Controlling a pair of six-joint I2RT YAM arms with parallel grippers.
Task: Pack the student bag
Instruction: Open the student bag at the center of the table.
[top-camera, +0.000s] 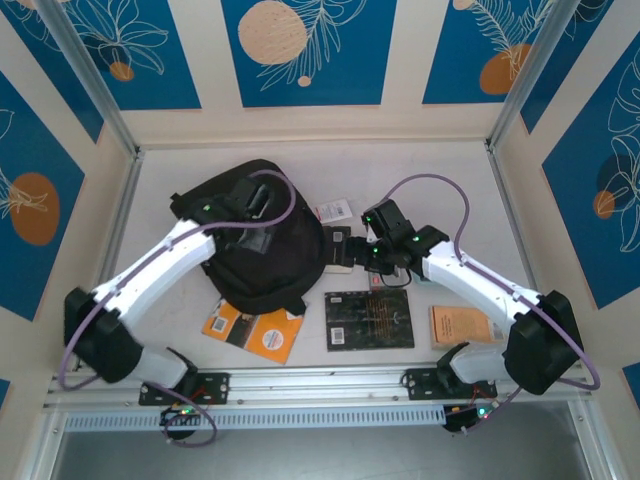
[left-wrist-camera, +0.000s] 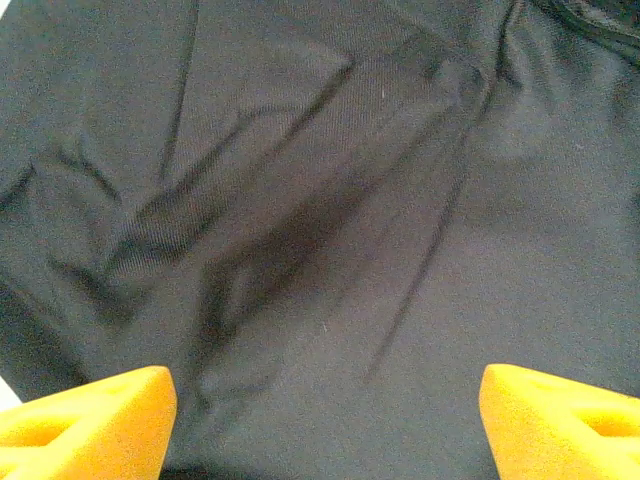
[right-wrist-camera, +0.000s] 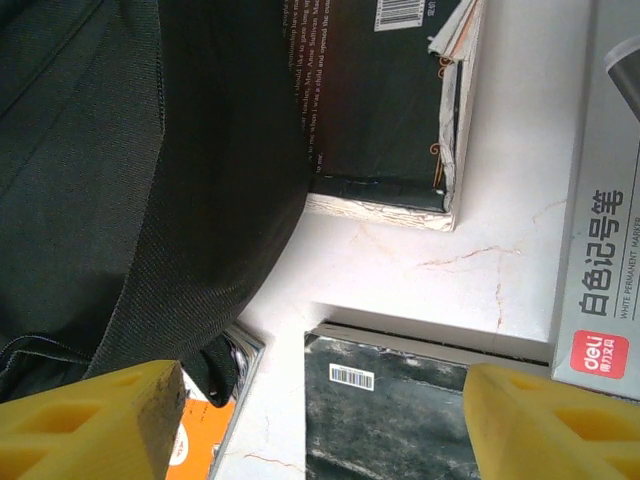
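The student bag (top-camera: 260, 245) is a big black backpack lying left of the table's centre. My left gripper (top-camera: 256, 203) hovers over its upper part; in the left wrist view its yellow fingertips (left-wrist-camera: 90, 420) stand wide apart above black fabric (left-wrist-camera: 320, 220), open with nothing between them. My right gripper (top-camera: 347, 250) is just right of the bag, open and empty. Below it in the right wrist view are the bag's edge (right-wrist-camera: 120, 180), a dark book (right-wrist-camera: 380, 100) against the bag and a flat black book (right-wrist-camera: 400, 410) with a barcode.
An orange book (top-camera: 255, 330) pokes out from under the bag's near edge. The flat black book (top-camera: 369, 320) lies at front centre and a tan book (top-camera: 462, 325) at front right. A white marker box (right-wrist-camera: 600, 200) lies right of the dark book. A white tag (top-camera: 335, 210) lies behind.
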